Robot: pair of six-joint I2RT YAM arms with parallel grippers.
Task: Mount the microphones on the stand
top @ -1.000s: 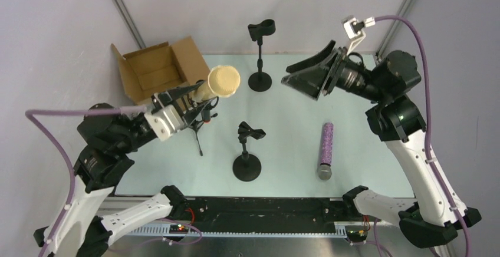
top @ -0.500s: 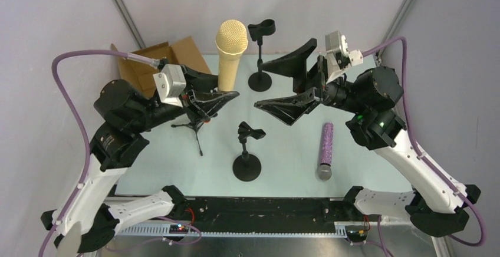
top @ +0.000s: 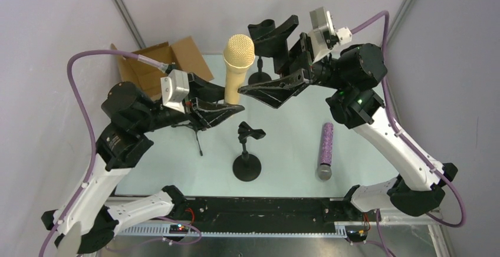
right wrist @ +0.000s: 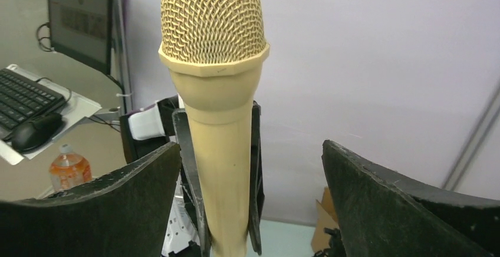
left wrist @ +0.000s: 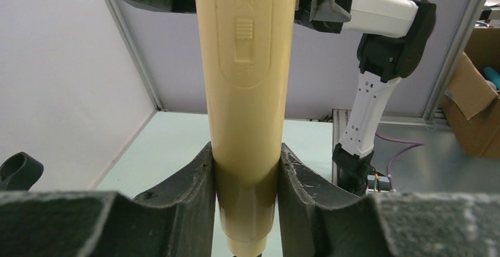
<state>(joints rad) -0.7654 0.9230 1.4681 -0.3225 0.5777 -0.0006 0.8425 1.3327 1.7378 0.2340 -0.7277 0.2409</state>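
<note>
My left gripper [top: 227,99] is shut on the lower body of the cream-beige microphone [top: 237,68], which it holds upright in the air above the table's middle. In the left wrist view both pads press the microphone's shaft [left wrist: 244,92] just above its end. My right gripper [top: 253,62] is open, with its fingers on either side of the microphone's upper shaft [right wrist: 227,168], the mesh head [right wrist: 212,18] above them; a wide gap remains on one side. A purple glitter microphone [top: 325,150] lies on the table at the right. A black clip stand [top: 246,151] stands near the front centre.
A second clip stand's base [top: 260,81] sits at the back, its clip partly behind my right gripper. A small tripod stand [top: 196,132] stands under my left gripper. An open cardboard box [top: 154,68] is at the back left. Walls close in on both sides.
The left arm has swung the cream microphone from tilted to upright and carried it right. The right gripper has swung left and now brackets the shaft, its jaws slightly narrower.
</note>
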